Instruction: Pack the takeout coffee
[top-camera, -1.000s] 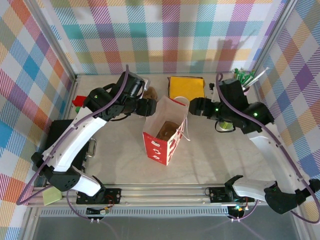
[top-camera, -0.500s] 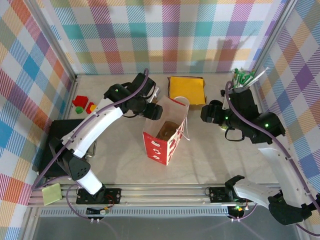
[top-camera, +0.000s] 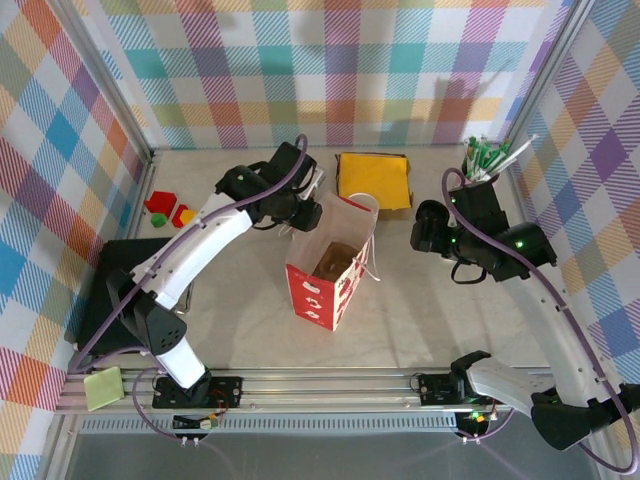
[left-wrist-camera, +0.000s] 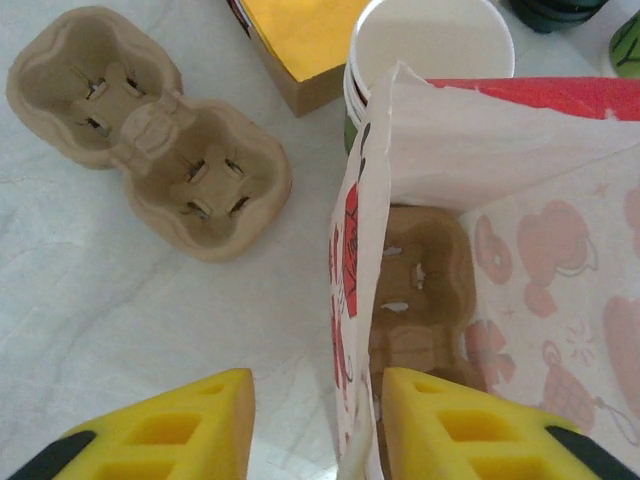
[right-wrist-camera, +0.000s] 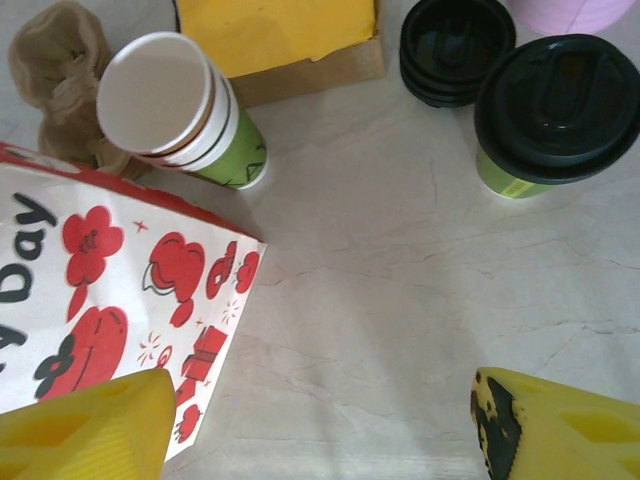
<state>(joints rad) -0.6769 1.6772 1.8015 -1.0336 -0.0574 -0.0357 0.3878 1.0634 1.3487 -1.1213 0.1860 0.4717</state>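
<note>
The takeout coffee is a green paper cup under a black lid, standing on the table at the upper right of the right wrist view. My right gripper hangs open over bare table between that cup and the red-and-white paper bag, with nothing between its fingers. In the top view it sits right of the bag. My left gripper is at the bag's far left rim, jaws open astride the bag's wall; the right finger is against the paper. A brown cup carrier lies inside the bag.
A second brown carrier lies on the table left of the bag. A nested stack of green cups leans behind the bag, by the yellow box. Stacked black lids sit next to the coffee. A black tray lies at the left.
My left arm swung in to the bag's rim and its jaws narrowed around the bag's wall. My right gripper drew back to the right, away from the bag's rim.
</note>
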